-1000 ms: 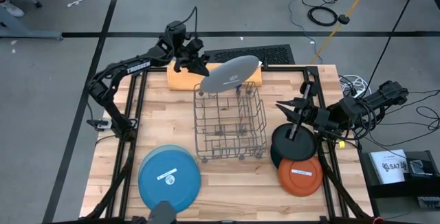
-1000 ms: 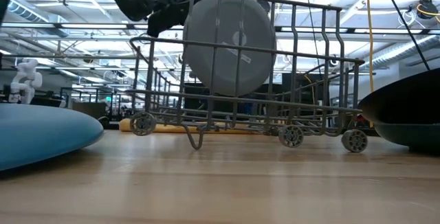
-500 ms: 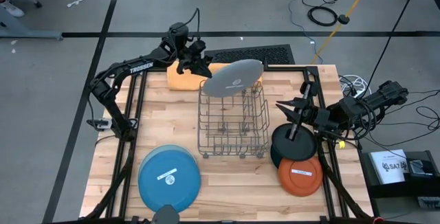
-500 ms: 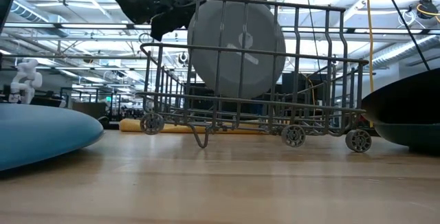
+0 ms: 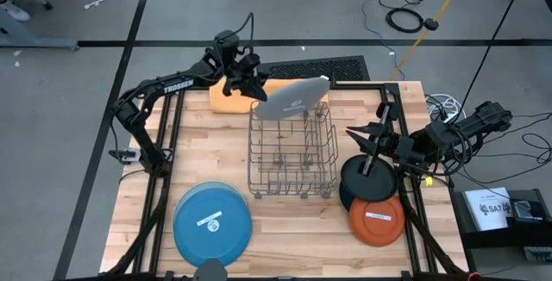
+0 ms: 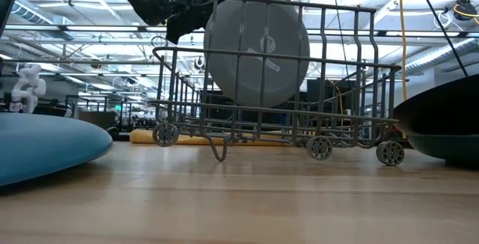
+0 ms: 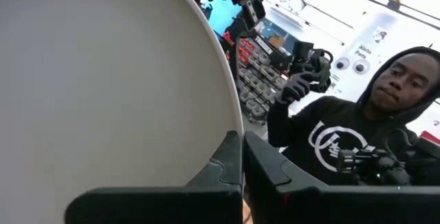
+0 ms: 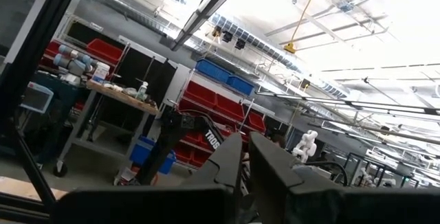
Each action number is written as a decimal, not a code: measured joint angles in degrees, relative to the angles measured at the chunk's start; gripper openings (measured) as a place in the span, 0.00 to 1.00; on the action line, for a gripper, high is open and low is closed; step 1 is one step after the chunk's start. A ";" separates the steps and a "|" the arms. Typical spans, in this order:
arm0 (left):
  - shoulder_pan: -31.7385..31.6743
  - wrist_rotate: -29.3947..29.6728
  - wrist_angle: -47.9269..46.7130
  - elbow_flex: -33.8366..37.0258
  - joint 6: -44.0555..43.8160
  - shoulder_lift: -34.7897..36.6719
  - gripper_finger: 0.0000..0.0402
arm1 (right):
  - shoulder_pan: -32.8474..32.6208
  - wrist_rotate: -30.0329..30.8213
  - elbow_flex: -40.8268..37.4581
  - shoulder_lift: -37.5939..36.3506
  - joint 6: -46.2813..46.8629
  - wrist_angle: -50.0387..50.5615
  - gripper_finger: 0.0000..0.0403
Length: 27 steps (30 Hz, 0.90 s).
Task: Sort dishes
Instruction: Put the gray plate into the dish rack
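Observation:
The large grey plate (image 5: 293,98) hangs tilted on edge over the far end of the wire rack (image 5: 291,156), held by my left gripper (image 5: 248,81), which is shut on it. In the low view the grey plate (image 6: 257,46) shows behind the rack's upper wires (image 6: 344,64); whether it touches them, I cannot tell. The blue plate (image 5: 212,221) lies flat at the near left. The black plate (image 5: 369,180) and the orange plate (image 5: 377,219) lie flat at the near right. My right gripper (image 5: 362,134) waits shut above the black plate. My left gripper pinches the grey plate's rim (image 7: 232,121) between its two fingers, on the plate's left side. The fingers (image 7: 220,169) come level from the table's far left. The plate stands steeply tilted, held up above the table with its lower part at the rack's far top wires.
An orange cloth (image 5: 231,100) lies at the far edge behind the rack. A person in a black hoodie (image 7: 344,141) stands at the table's near side. Bare wood lies between the rack and the blue plate.
My left gripper has barely moved and still holds the grey plate steeply tilted. The rack has slid a short way toward the right.

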<state>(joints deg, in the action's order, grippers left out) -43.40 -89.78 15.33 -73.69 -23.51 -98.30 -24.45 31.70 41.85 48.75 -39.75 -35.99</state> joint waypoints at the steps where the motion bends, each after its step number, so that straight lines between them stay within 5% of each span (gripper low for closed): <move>1: -0.03 -0.02 0.02 0.00 0.00 0.00 0.00 | 0.00 -0.02 0.00 0.00 0.00 0.00 0.06; 27: 2.35 -0.33 3.51 -2.74 -2.55 -0.35 0.00 | -0.02 -0.22 0.00 0.02 0.02 -0.05 0.06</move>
<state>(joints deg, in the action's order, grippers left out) -41.05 -90.11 18.84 -76.43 -26.05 -98.65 -24.46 31.48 41.85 48.77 -39.72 -36.04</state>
